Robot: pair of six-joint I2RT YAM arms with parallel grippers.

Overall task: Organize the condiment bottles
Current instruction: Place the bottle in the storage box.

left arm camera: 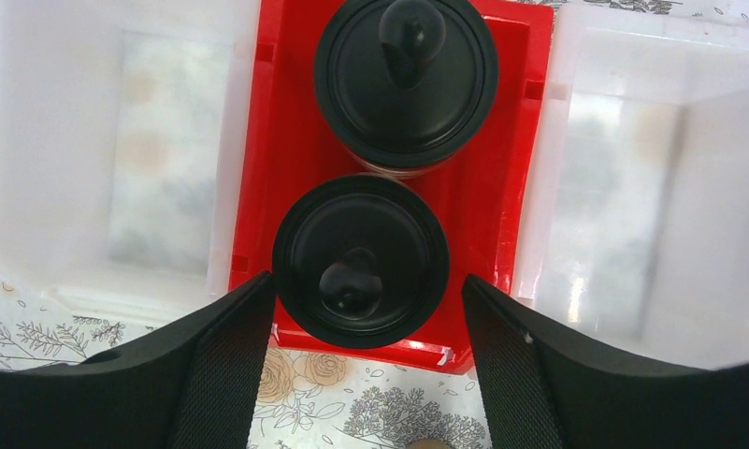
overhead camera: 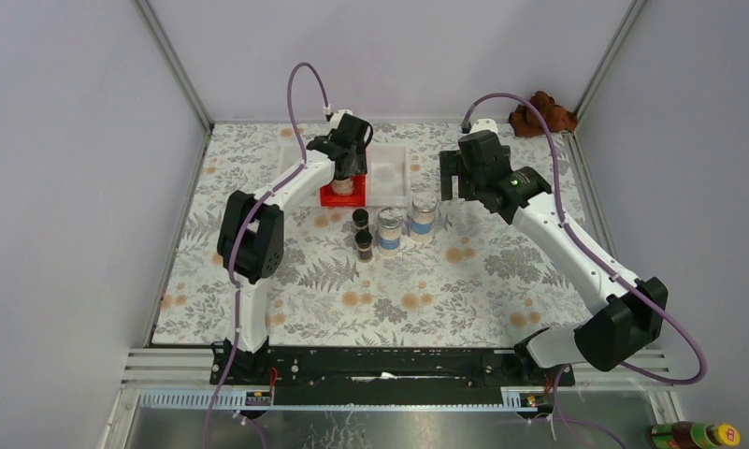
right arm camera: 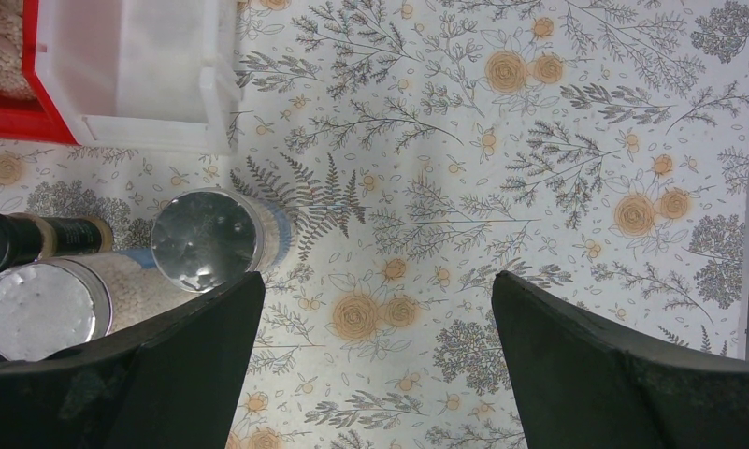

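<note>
**Two domed-cap jars in the red bin, four jars out on the cloth**

In the top view the left gripper [overhead camera: 348, 159] hangs over the red bin [overhead camera: 327, 196], which sits toward the table's 12 o'clock edge. A left white bin [left arm camera: 15, 140] lies at its 9 o'clock and a right white bin [overhead camera: 400, 159] at its 3 o'clock. The left wrist view shows the jaws spread wide and gripping nothing. One finger [left arm camera: 211, 365] stands on each side of the near domed-cap jar [left arm camera: 359, 260], with a gap on both sides. The far domed-cap jar [left arm camera: 406, 79] stands at 12 o'clock from it, very close, and both are upright inside the red bin.

On the floral tablecloth [overhead camera: 445, 281], at about 5 o'clock from the red bin, stand the other four. The first slim dark-brown jar [overhead camera: 360, 218] has the second slim dark-brown jar [overhead camera: 364, 245] just at its 6 o'clock. The near silver-lidded jar [overhead camera: 389, 231] is beside them at 3 o'clock, and the far silver-lidded jar [overhead camera: 423, 217] is at its 2 o'clock.

The right gripper [overhead camera: 450, 178] hovers at 1 o'clock from that last jar. Its jaws are wide apart and empty, with only bare cloth between them.
</note>
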